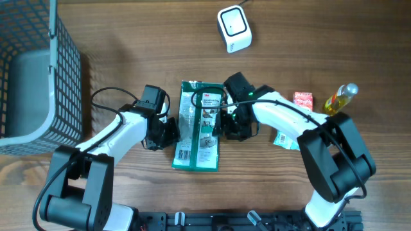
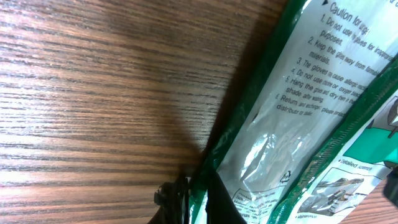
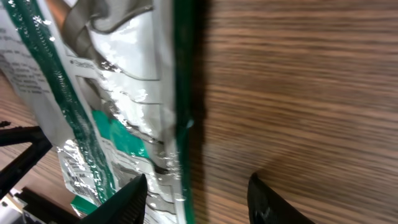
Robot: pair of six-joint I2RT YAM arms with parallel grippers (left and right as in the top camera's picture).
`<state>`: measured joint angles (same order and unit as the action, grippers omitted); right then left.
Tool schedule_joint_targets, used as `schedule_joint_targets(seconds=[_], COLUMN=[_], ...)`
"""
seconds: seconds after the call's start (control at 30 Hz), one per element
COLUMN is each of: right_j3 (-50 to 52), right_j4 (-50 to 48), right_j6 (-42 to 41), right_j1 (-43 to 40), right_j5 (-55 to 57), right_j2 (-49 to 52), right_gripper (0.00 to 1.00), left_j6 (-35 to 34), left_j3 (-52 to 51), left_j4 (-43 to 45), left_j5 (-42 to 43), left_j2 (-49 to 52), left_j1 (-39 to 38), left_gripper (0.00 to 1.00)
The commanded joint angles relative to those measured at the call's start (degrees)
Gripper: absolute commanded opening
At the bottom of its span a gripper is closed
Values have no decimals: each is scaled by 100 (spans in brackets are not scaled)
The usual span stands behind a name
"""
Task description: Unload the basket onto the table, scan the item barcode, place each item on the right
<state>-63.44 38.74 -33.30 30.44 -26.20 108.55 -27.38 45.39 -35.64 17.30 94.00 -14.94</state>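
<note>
My left pincer (image 1: 168, 131) was closed tight on the green left edge of the 3M glove package (image 1: 199, 125), which lay flat and printed side up at the middle of the wooden table (image 1: 128, 64) — between my two arms. My right pincer (image 3: 199, 200) stood partly open and held nothing — one finger hung over the package's right edge, the other over bare wood just beside it. The white barcode scanner (image 1: 233, 29) sat well apart toward the table's far side, with a wire basket (image 1: 64, 77) at the left and a small red box (image 1: 303, 99) and a yellow bottle (image 1: 340, 98) at the right.
</note>
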Motion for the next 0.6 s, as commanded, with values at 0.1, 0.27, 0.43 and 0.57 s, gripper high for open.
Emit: schedule_joint_targets(seconds=[0.1,0.27,0.43,0.57], right_j3=[352,1631,2173,2173], right_j4=[-391,-2747,-4428,-4798], right_j6=[-273,-1095,-1263,-1307], right_j1=[129,286,310,315], right_j5=[-492,-1567,-2302,-2229], right_j2=[94,96,96,96], right_gripper=[50,48,48,46], left_j6=[-76,-76,-76,-74], left_j3=[-55,-55,-55,-55], left_j4=[33,-11,-7,-7], left_j5=[-81,-81,-81,-83], left_j2=[214,214,214,214], left_j1=[-24,-24,-24,-24], left_gripper=[4,4,4,4])
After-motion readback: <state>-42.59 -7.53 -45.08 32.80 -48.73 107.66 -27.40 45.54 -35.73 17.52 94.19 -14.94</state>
